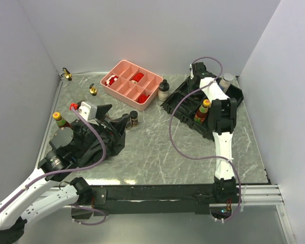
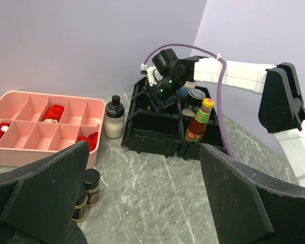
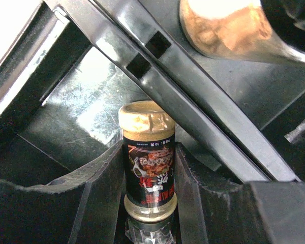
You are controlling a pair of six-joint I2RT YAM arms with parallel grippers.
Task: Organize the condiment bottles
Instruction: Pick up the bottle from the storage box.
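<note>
My right gripper (image 3: pixel 149 155) is shut on a dark-labelled spice jar (image 3: pixel 148 168) and holds it inside a compartment of the black organizer (image 3: pixel 193 94). In the top view this gripper (image 1: pixel 194 76) is at the organizer's (image 1: pixel 179 104) far end. The organizer also holds a yellow-capped red sauce bottle (image 1: pixel 202 112) and a grey-lidded shaker (image 1: pixel 226 79). My left gripper (image 2: pixel 142 152) is open and empty over the bare table, next to two black-lidded spice jars (image 2: pixel 91 185). A black-lidded pale bottle (image 2: pixel 113 118) stands between the tray and the organizer.
A pink compartment tray (image 1: pixel 123 68) with red pieces stands at the back. A black cloth (image 1: pixel 94 145) lies under my left arm. Two gold-spouted bottles (image 1: pixel 67 74) (image 1: pixel 93 90) and a yellow-capped bottle (image 1: pixel 58 118) stand at the left. Walls close in on three sides.
</note>
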